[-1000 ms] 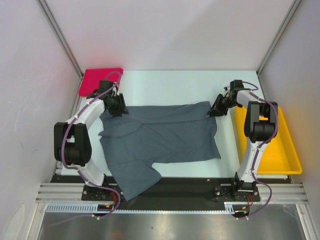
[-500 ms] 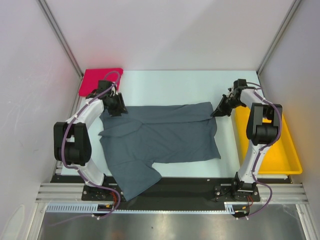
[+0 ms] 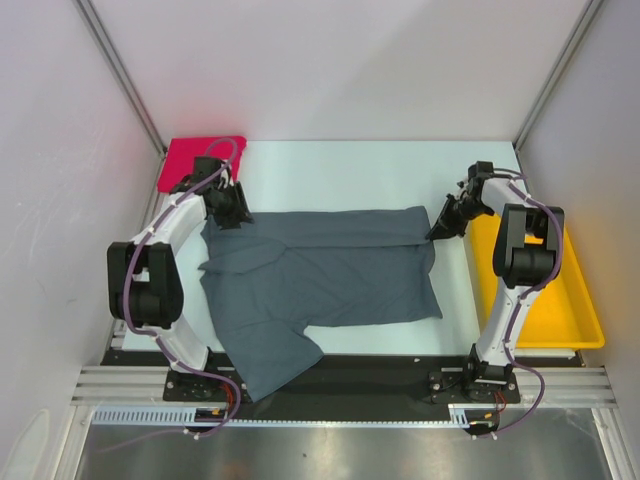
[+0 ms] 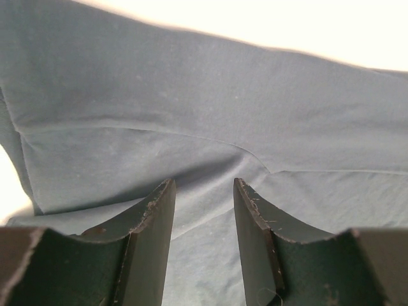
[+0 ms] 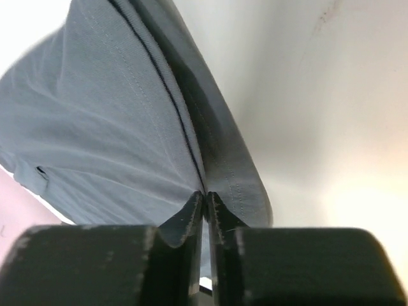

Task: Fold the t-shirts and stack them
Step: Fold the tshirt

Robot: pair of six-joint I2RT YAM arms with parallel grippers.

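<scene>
The slate-grey t-shirt [image 3: 320, 275] lies spread across the table, one sleeve hanging toward the near left. My right gripper [image 3: 440, 226] is shut on its far right hem corner [image 5: 191, 127]; the cloth is pinched between the closed jaws [image 5: 205, 199]. My left gripper [image 3: 232, 215] is open at the shirt's far left corner, its fingers [image 4: 156, 223] over the grey cloth [image 4: 210, 115] with nothing held between them. The pinkish-red board lies flat at the far left corner of the table.
A yellow plastic tray [image 3: 545, 290] stands at the right edge beside the right arm. White walls enclose the table on three sides. The black base rail [image 3: 330, 375] runs along the near edge.
My right gripper has pulled the shirt's far right corner to the right, straightening the far edge. My left gripper has shifted slightly at the far left corner.
</scene>
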